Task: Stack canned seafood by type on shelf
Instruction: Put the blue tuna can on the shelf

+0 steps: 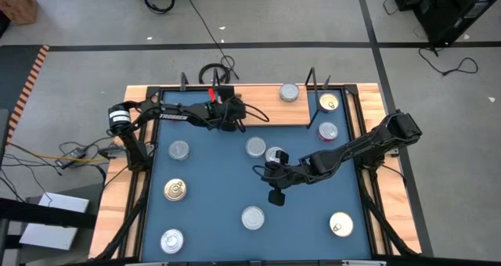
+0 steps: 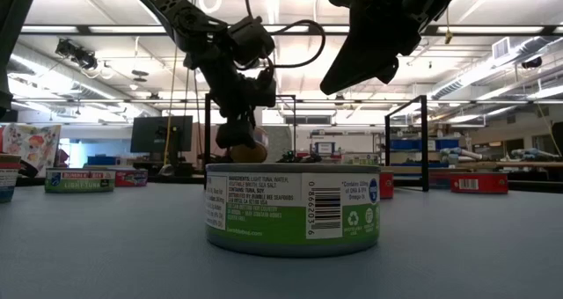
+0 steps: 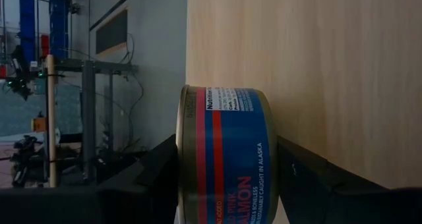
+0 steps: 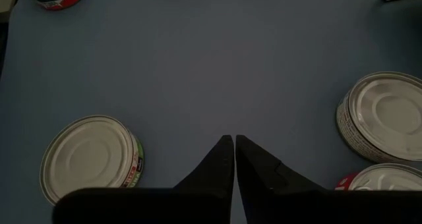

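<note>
I am watching the left gripper point(image 1: 229, 112) clamping a blue tin point(image 3: 224, 155) between its fingers point(image 3: 155, 168), holding it sideways just over the shelf point(image 1: 258, 113), near the left end of the board that runs along the table's far edge. On that board, toward its right end, a silver tin point(image 1: 289, 92) is sitting, with a gold tin point(image 1: 328, 103) just past that end, on the table.

The right gripper point(image 1: 275, 194) is hanging over the middle of the table point(image 1: 211, 188) with its fingers point(image 4: 221, 165) pressed together on nothing. Just beyond it two silver tins point(image 1: 256, 147) are lying close together, and a green-sided tin point(image 1: 252, 217) is lying nearer the front edge. A red-sided tin point(image 1: 328, 131) is sitting by the right edge just below the shelf, and a second gold tin point(image 1: 340, 224) is resting in the front right corner. Along the left edge I am seeing three more: silver point(image 1: 179, 150), gold point(image 1: 175, 189), and silver point(image 1: 171, 240) in the front corner.
</note>
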